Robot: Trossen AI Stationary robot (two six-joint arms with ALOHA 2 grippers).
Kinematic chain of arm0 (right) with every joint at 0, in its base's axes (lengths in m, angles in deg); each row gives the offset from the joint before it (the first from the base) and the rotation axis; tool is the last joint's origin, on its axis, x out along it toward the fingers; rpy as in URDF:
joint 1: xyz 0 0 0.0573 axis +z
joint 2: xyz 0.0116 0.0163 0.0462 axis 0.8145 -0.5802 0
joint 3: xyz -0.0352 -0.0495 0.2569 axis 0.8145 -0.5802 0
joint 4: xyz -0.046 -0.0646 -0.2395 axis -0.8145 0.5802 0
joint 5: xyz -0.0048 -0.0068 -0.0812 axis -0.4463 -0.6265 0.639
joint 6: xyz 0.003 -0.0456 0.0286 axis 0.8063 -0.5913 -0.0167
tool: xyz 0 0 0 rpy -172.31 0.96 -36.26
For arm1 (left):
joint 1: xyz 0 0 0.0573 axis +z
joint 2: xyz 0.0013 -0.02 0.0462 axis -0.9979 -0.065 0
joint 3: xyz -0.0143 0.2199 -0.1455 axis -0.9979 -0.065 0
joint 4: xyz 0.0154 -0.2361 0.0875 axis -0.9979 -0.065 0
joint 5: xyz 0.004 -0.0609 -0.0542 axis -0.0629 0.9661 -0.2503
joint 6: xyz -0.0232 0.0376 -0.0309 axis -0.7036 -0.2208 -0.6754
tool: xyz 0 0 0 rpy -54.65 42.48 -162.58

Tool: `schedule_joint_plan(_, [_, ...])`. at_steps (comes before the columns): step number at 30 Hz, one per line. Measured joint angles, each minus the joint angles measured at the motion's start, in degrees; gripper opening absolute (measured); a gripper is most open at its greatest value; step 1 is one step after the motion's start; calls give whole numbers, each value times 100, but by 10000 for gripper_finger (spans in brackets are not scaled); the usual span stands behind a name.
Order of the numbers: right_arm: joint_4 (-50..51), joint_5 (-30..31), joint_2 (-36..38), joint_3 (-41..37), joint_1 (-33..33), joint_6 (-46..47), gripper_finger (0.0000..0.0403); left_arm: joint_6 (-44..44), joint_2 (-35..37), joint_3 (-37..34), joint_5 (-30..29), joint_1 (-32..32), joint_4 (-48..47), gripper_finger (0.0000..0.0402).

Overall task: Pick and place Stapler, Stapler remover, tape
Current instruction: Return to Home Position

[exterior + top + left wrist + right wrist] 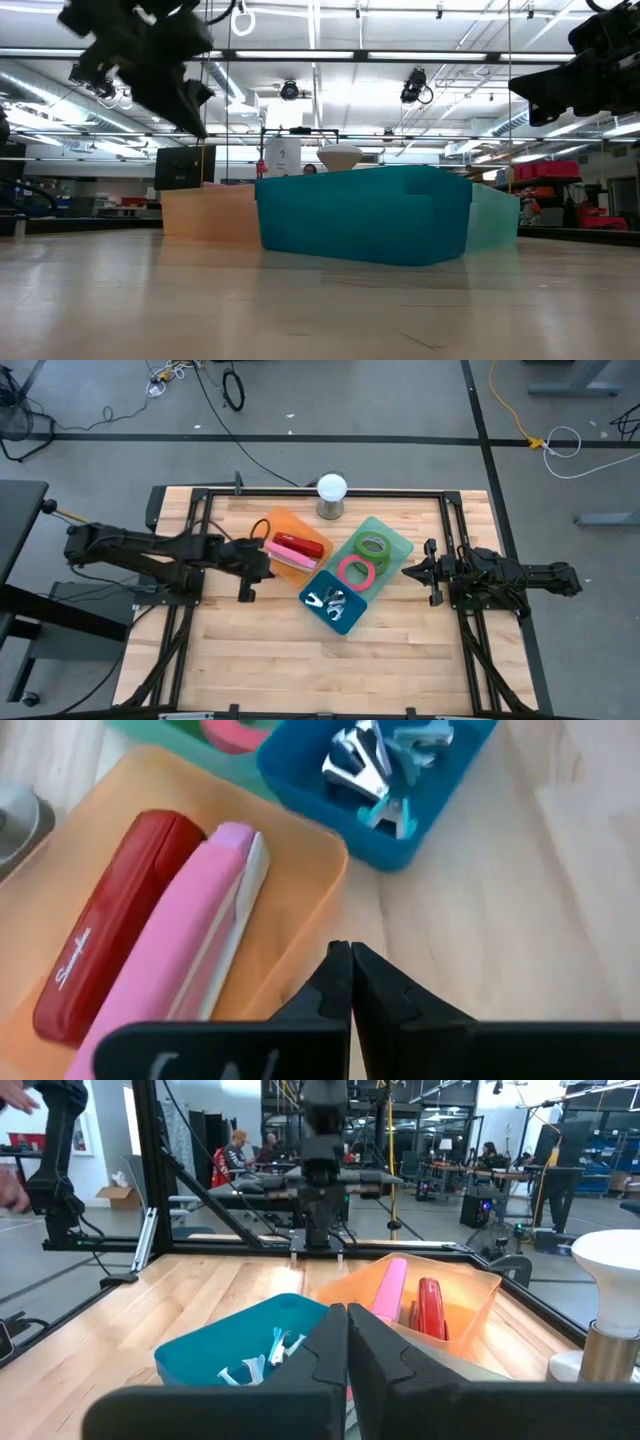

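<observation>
A red stapler (301, 545) and a pink stapler (289, 558) lie side by side in the orange tray (272, 525); they also show in the left wrist view (110, 950) (190, 950). Several staple removers (329, 601) lie in the blue tray (350, 622). A green tape roll (373, 545) and a pink tape roll (355, 572) lie in the teal tray (398, 543). My left gripper (268, 565) is shut and empty, above the orange tray's near edge. My right gripper (408, 571) is shut and empty, to the right of the teal tray.
A white-topped lamp (332, 495) stands behind the trays at the far edge. A black frame (300, 492) runs around the wooden table top. Bare wood (300, 670) lies in front of the trays. People show in the room beyond, in the right wrist view (236, 1150).
</observation>
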Motion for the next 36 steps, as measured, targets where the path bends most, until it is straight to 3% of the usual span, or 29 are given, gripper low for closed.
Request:
schedule_joint_plan(5, [0, -2, 0, 0, 0, 0, 11, 370, 448, -1014, 112, 15, 748, 3])
schedule_joint_plan(13, [-2, -2, 0, 0, 0, -1, 11, 240, 1017, -1898, 620, 15, 1170, 3])
schedule_joint_plan(25, [0, -2, 0, 0, 0, 0, 11, 4, 2183, -2788, 643, 15, 1835, 3])
schedule_joint_plan(36, [0, -2, 0, 0, 0, 0, 11, -284, 3155, -3166, 677, 15, 1805, 2])
